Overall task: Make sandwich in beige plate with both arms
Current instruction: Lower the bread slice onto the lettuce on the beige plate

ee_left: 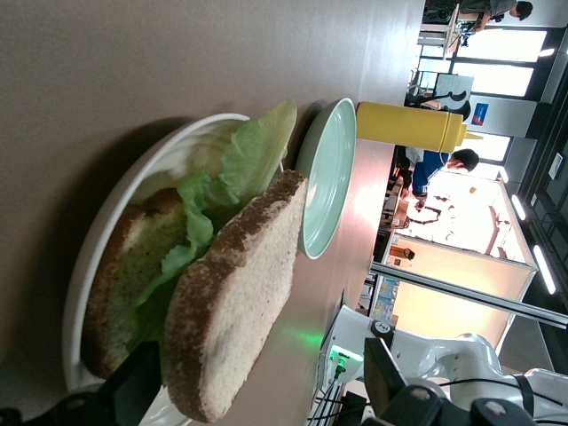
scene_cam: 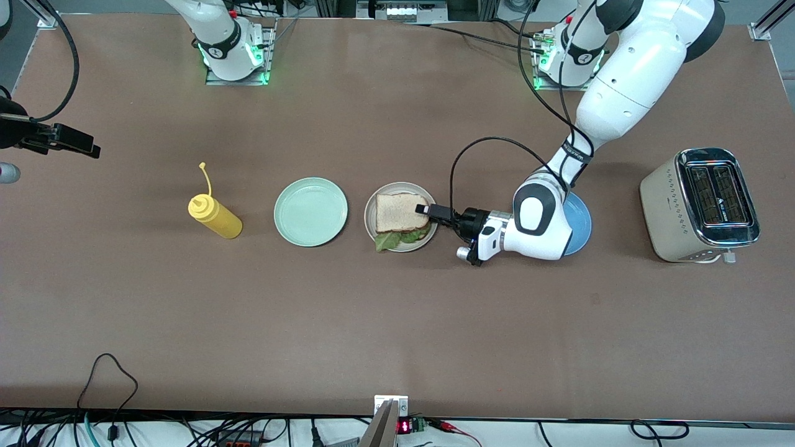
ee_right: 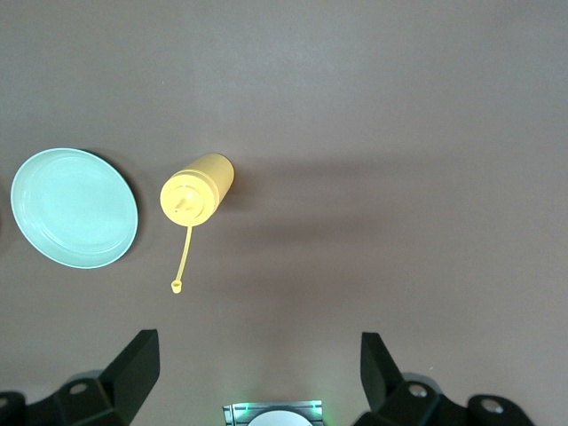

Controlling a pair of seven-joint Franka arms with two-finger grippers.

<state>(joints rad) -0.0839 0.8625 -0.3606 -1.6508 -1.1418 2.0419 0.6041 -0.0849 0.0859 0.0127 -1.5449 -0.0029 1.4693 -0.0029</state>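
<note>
So the sandwich [scene_cam: 400,220] sits assembled on the beige plate [scene_cam: 371,225], centre of the front view: top slice on, lettuce [scene_cam: 397,239] poking out the lower edge. The left gripper [scene_cam: 427,212] is right at the sandwich's edge, fingers spread wide with nothing in them; in its wrist view the top slice looks tilted, though that angle is hard to trust. This reads as the release step. Next it needs a clean retreat without dragging the bread. The right gripper [ee_right: 257,368] waits open, high over bare table at the far left, up and left of the mustard bottle [scene_cam: 214,216].
</note>
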